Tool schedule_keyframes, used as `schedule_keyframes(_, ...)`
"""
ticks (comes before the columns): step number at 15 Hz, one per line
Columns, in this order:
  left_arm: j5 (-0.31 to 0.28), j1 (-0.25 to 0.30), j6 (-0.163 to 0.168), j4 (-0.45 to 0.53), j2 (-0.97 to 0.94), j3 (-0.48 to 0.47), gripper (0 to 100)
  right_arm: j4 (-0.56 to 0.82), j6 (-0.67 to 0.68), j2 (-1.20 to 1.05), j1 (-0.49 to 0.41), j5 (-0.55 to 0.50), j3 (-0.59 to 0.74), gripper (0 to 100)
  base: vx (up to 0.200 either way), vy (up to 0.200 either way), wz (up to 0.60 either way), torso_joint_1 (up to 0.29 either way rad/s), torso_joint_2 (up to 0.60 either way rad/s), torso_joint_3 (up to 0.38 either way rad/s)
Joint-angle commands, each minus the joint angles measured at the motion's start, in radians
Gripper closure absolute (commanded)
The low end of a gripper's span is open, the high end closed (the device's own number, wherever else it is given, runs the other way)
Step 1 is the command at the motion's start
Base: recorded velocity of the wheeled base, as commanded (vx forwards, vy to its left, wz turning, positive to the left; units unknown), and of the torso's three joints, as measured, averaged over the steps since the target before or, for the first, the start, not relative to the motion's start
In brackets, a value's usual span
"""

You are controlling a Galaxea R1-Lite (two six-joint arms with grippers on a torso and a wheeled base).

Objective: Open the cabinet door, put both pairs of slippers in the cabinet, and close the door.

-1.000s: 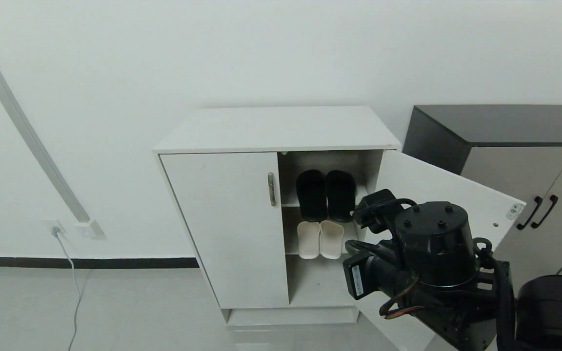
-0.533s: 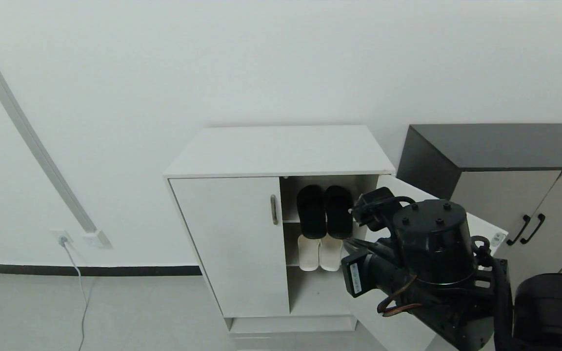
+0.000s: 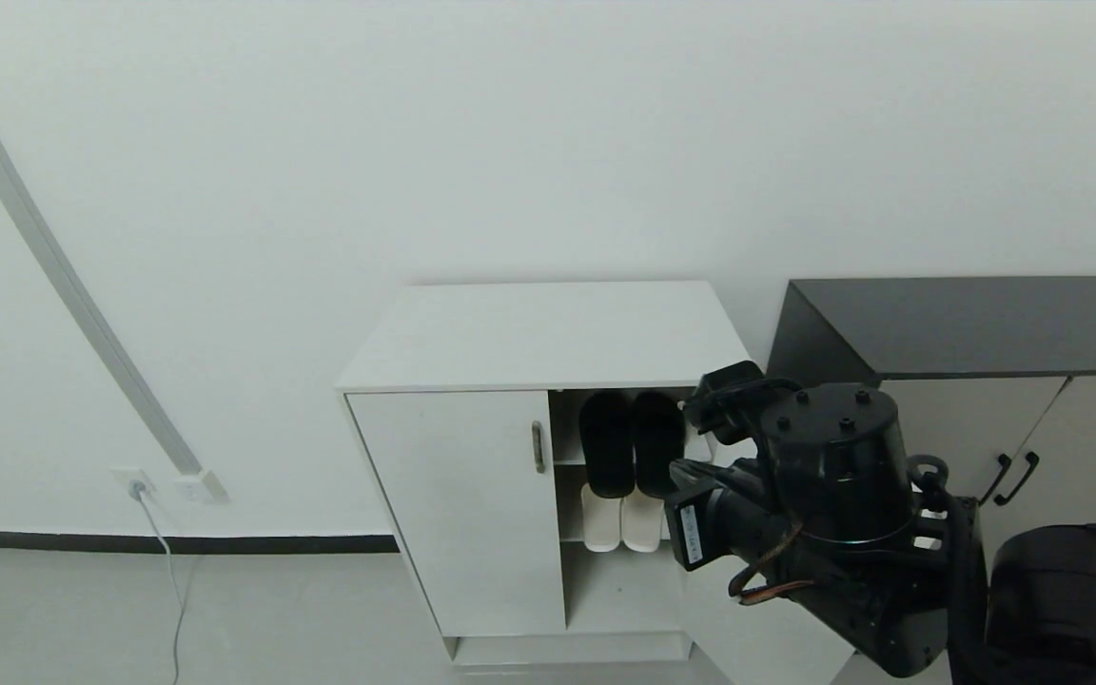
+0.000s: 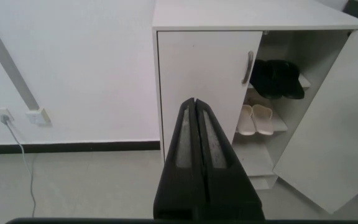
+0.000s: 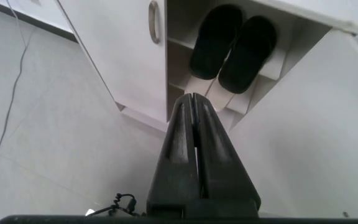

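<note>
Both pairs shelved, door standing open!
The head view's whole picture has shifted and the cabinet (image 3: 548, 333) now sits lower in it. That's the camera moving, not the furniture. The black slippers (image 3: 631, 442) stay on the upper shelf, the white slippers (image 3: 619, 521) on the one below. Only the closing looks left. The right gripper (image 5: 192, 99) is pinched together on nothing, and the left gripper (image 4: 194, 104) likewise. The left wrist view catches the open door (image 4: 328, 124) swung wide, which the right arm (image 3: 824, 495) largely covers in the head view.
</note>
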Motion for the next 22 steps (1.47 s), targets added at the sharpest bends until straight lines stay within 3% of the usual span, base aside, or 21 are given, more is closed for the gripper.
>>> schedule_keyframes(1, 0.000, 0.001, -0.001, 0.000, 0.001, 0.000, 100, -0.022, -0.002, 0.005, -0.007, 0.000, 0.005, 100, 0.000, 0.000, 0.00, 0.188, -0.41, -0.227)
schedule_keyframes(12, 0.000, 0.001, -0.004, 0.000, 0.001, 0.000, 100, -0.063, -0.022, 0.023, -0.026, 0.000, 0.030, 100, 0.000, 0.000, 0.00, 0.016, -0.04, -0.018)
schedule_keyframes(19, 0.000, 0.001, -0.004, 0.000, 0.001, 0.000, 100, -0.065, -0.025, 0.026, -0.049, 0.000, 0.028, 100, 0.000, 0.000, -0.60, 0.004, 0.00, 0.001)
schedule_keyframes(22, 0.000, 0.001, -0.004, 0.000, 0.001, 0.000, 100, -0.087, -0.033, 0.028, -0.055, 0.000, 0.031, 100, 0.000, 0.000, 0.00, 0.000, 0.00, 0.000)
